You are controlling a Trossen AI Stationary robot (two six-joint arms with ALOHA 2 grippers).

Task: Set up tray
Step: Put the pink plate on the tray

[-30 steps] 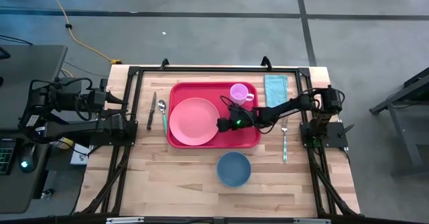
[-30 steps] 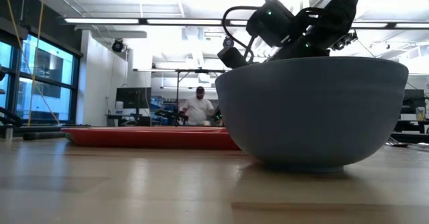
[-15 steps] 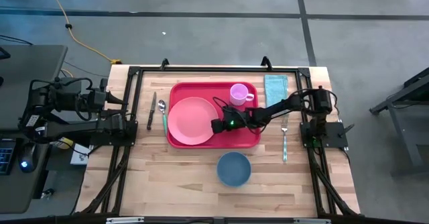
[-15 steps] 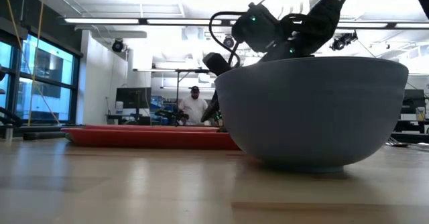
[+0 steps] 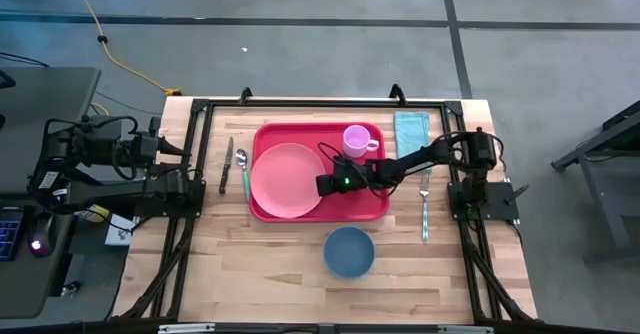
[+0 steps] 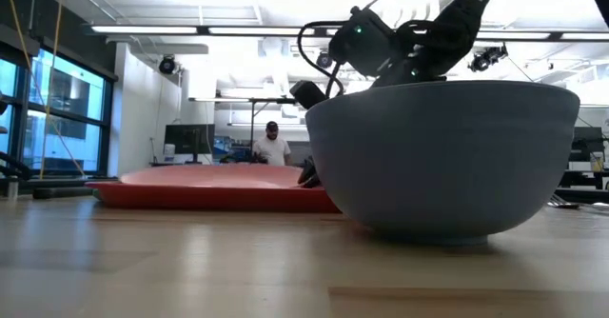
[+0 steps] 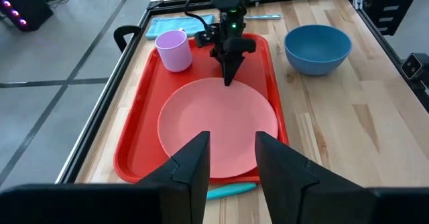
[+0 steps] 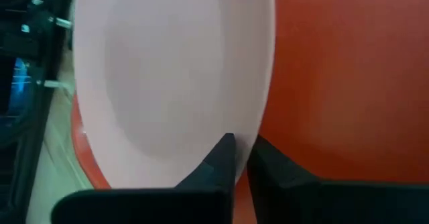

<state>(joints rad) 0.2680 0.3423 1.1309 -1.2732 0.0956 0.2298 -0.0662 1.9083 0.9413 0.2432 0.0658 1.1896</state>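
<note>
1. Tray [image 5: 372, 202] lies mid-table, its right half holding the purple cup beside the pink plate [image 5: 285, 181].
2. Right gripper [image 5: 322, 185] fingers pinch the plate's right edge, now closed and lifting it slightly.
3. Left gripper [image 7: 229, 162] waits half-open, holding nothing, left of the table.

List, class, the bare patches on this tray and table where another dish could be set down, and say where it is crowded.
Bare: the tray's red floor between pink plate and its right rim, though the right gripper reaches in there; the wood left of the blue bowl. Crowded: the strip with knife and spoon, and cup, cloth and fork.
</note>
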